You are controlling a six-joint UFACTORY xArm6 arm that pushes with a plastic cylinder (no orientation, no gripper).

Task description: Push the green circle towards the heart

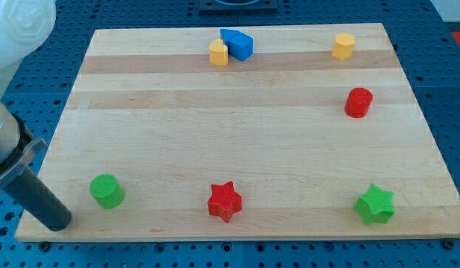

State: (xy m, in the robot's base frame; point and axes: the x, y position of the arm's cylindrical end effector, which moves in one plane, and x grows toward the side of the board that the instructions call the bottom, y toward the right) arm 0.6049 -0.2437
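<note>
The green circle [106, 190] sits near the surface's [237, 141] near left corner. The robot has no claw, only a rod. Its tip [57, 221] rests just left of the circle, likely to shove it toward the far yellow heart [218, 53].

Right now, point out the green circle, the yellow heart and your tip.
green circle [106, 187], camera view, centre of its top face.
yellow heart [218, 52], camera view, middle of its top.
my tip [59, 221], camera view, rod's very end, left of the green circle.
</note>
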